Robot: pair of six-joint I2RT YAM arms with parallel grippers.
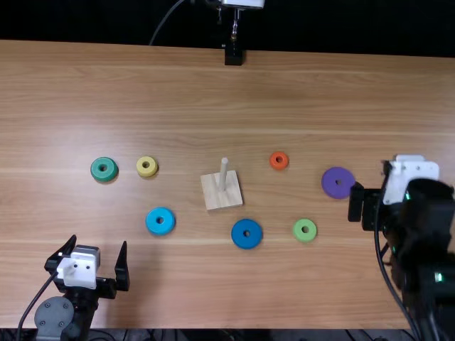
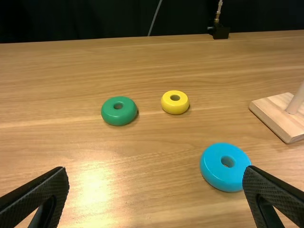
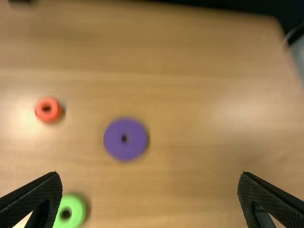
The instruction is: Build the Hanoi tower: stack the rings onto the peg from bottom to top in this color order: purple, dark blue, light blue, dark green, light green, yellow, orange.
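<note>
Step 1 of 7: purple ring (image 1: 329,180) flat toward right edge of bench (image 1: 398,106) | peg (image 1: 223,174) bare | left claw (image 2: 154,167), right claw (image 3: 149,173) apart, empty | next I should centre right claw over purple ring, descend, grip

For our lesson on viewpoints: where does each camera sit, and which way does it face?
Top view: fixed above the table's near edge, facing steeply down and forward; both arms show.
Left wrist view: on that arm, facing over the left claw toward the yellow ring.
Right wrist view: on that arm, facing over the right claw toward the purple ring.
Top and left wrist views share the peg.
</note>
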